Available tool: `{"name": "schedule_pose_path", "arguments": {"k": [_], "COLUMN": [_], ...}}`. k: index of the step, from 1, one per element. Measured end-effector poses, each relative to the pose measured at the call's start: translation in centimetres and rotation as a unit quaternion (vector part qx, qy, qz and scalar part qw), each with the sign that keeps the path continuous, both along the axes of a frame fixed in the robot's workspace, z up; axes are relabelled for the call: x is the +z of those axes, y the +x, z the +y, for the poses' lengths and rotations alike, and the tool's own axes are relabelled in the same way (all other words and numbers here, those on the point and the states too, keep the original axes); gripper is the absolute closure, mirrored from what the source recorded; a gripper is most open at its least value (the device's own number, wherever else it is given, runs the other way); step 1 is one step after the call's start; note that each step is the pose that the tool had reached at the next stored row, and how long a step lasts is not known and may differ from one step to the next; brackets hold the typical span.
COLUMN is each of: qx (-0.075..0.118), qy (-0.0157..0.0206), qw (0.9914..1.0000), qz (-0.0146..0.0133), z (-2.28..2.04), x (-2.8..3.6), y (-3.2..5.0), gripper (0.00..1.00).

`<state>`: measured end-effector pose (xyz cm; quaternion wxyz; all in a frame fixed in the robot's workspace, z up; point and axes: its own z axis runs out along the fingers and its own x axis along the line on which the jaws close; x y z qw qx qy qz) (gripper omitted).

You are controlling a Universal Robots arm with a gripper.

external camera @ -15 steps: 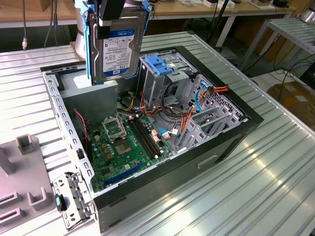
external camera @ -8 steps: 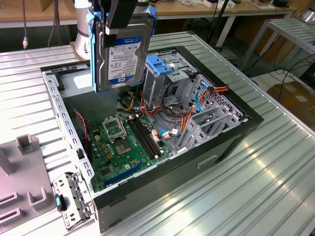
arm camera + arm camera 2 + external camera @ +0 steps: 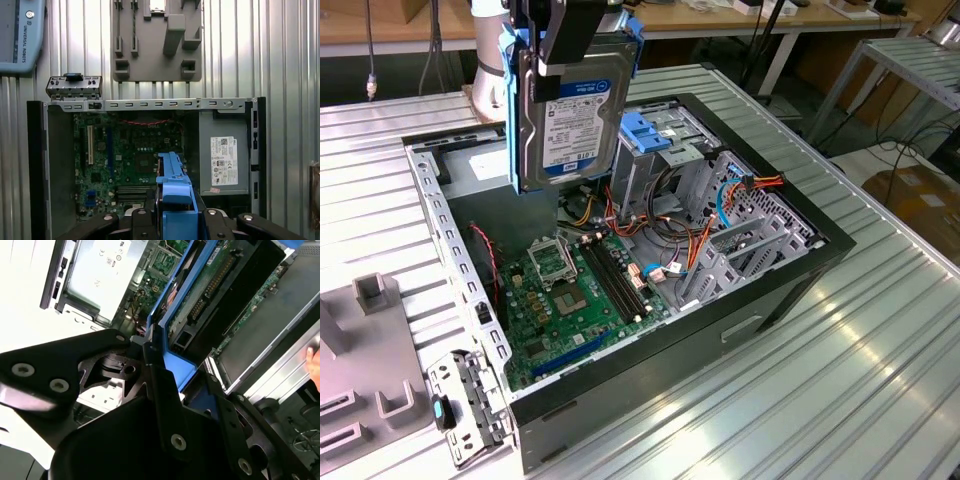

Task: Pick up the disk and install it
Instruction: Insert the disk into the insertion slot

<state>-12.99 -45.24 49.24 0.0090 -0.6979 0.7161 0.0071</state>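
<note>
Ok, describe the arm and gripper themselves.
The arm is a smooth silver-grey tube with a dark joint band. The gripper is matte black, built of flat, angular linkage plates fastened with round silver screws.

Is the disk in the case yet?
No, in the exterior view the gripper holds the disk upright, above the open case.

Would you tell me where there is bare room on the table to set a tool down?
The ribbed table is bare on the exterior view's right of the computer case. That view's left holds a grey fixture; cables crowd the case.
</note>
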Motion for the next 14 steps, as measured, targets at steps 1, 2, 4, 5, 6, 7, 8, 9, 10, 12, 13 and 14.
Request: {"name": "schedule_pose_path", "arguments": {"k": [1,2,4,5,6,7,8,9,10,12,13,14], "qx": [0.0,0.0,0.0,0.0,0.0,0.0,0.0,0.0,0.0,0.0,0.0,0.0], "qy": [0.0,0.0,0.0,0.0,0.0,0.0,0.0,-0.0001,0.0,0.0,0.0,-0.0001], "qw": [1.0,1.0,1.0,1.0,1.0,1.0,1.0,1.0,1.0,1.0,1.0,1.0], "qz": [0.0,0.0,0.0,0.0,0.0,0.0,0.0,0.0,0.0,0.0,0.0,0.0], "z": [-0.14,-0.3,-0.51,-0.63,-0.72,-0.81,-0.95,-1.04,-1.13,-1.38,-1.47,-1.64], "x": [0.0,0.0,-0.01,-0.01,-0.01,-0.01,-0.02,-0.02,-0.02,-0.02,-0.03,-0.03], "y": [0.0,0.0,0.0,0.0,0.0,0.0,0.0,0.0,0.0,0.0,0.0,0.0], "gripper": [0.63,0.63,0.63,0.63,0.63,0.63,0.63,0.63,0.63,0.63,0.63,0.63]}}
